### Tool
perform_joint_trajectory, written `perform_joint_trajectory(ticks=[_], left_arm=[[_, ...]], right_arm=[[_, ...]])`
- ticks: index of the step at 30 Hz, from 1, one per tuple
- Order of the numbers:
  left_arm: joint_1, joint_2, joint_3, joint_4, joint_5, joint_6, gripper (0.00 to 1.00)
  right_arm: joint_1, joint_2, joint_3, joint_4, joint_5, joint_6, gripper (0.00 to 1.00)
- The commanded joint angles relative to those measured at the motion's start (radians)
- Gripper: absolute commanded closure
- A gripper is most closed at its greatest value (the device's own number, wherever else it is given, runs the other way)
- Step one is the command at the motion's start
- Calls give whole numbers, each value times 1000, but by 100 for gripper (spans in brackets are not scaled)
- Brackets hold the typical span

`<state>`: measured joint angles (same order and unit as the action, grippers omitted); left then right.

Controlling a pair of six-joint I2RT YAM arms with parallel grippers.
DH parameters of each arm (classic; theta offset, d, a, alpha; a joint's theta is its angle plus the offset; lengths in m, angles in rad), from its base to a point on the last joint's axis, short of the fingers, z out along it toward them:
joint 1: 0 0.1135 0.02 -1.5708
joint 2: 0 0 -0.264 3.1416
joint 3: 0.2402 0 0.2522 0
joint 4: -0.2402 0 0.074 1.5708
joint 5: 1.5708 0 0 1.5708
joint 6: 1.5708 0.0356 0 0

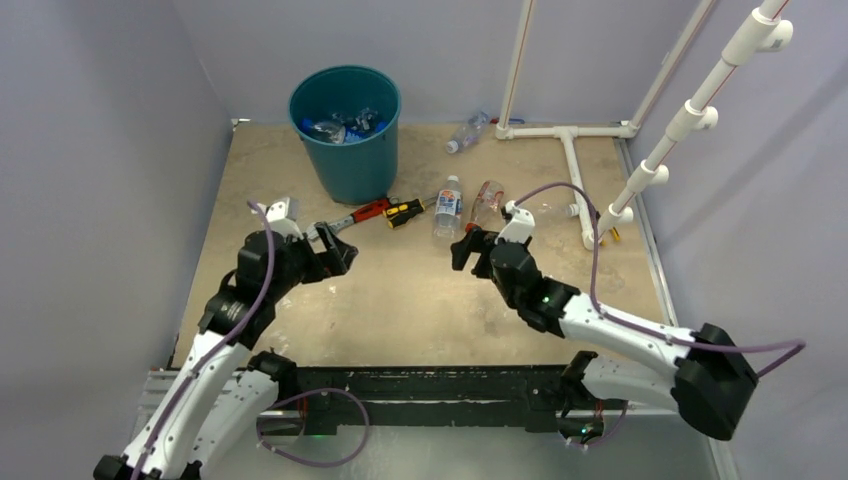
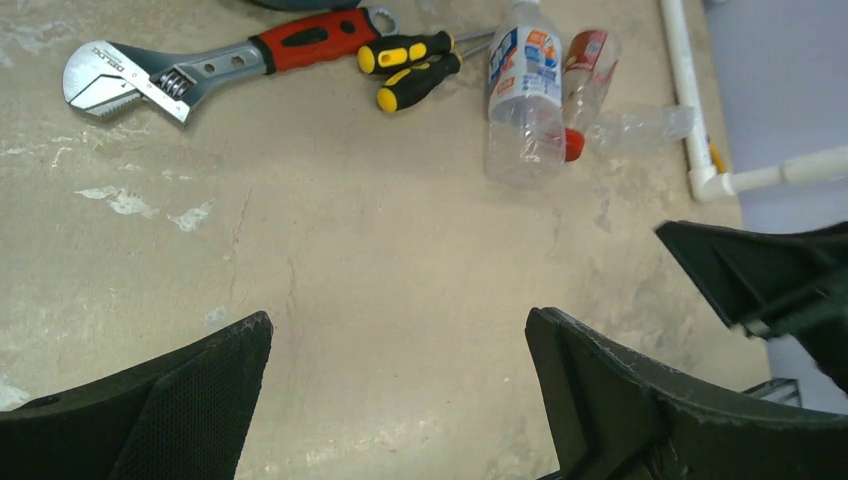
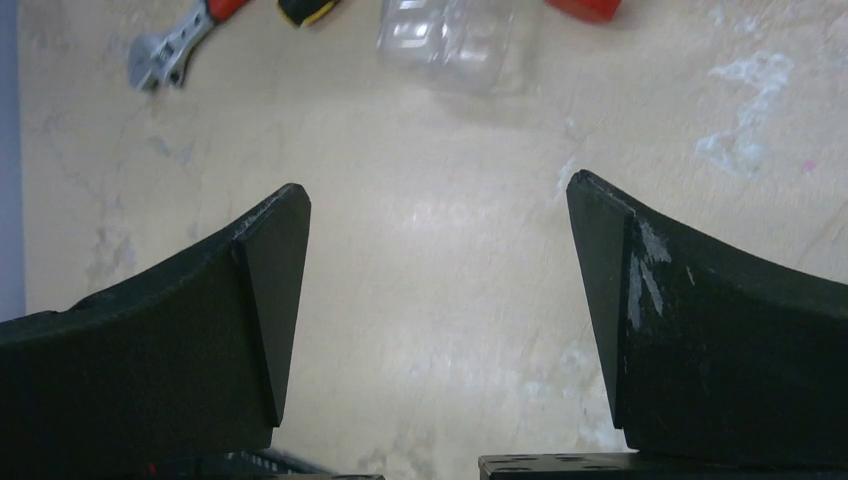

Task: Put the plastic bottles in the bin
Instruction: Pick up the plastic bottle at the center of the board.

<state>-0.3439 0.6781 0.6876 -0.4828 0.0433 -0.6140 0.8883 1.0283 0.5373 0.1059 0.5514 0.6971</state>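
1. Bin (image 1: pixel 345 130): upright at the far left of the table (image 1: pixel 400 310), with several bottles (image 1: pixel 340 127) lying inside.
2. Blue-label bottle (image 2: pixel 523 90): lying on the table right of the bin, just beside the screwdrivers (image 2: pixel 410 70).
3. Red-label bottle (image 2: pixel 590 65): lying close against the right side of item 2.
4. Clear bottle (image 2: pixel 640 125): lying further right, next to the pipe frame (image 1: pixel 572 160).
5. Far bottle (image 1: pixel 467 132): lying at the far edge, left of the pipe frame.
6. Wrench (image 2: pixel 200 65): lying flat near the bin's base, left of the screwdrivers.
7. Left gripper (image 2: pixel 400 330): fingers spread, holding nothing, above bare table near the wrench.
8. Right gripper (image 3: pixel 435 200): fingers spread, holding nothing, on the near side of items 2 and 3.
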Motion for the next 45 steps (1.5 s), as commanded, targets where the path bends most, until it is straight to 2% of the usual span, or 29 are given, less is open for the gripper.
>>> perform_joint_trajectory(ticks=[1,7,12,19,26,33,41,45], left_arm=[[-3,-110,-8,-46,-39,-99,1],[-3,-178,-3,-80,-68,-158,1],[-3,-196,5,-94,-108,-183,1],[-3,-200,75,-179,-191,-118,1],[-3,-229,47,-134,-124,-97,1],[-3,-229,-10,-23,104,-53,2],[-3,-243,-20,-13,105,-57,4],[-3,-240,-20,-13,110,-57,5]], right_arm=[[-95,141,82,185,-100,8,5],[-139,354,224,238,-158,-29,5],[-160,526,361,172,-133,-68,5],[-181,657,448,118,-115,-100,6],[-187,778,545,52,-81,-128,7],[-198,843,562,29,-71,-158,20],[-198,859,543,11,-63,-187,24],[-198,829,500,39,-70,-189,33]])
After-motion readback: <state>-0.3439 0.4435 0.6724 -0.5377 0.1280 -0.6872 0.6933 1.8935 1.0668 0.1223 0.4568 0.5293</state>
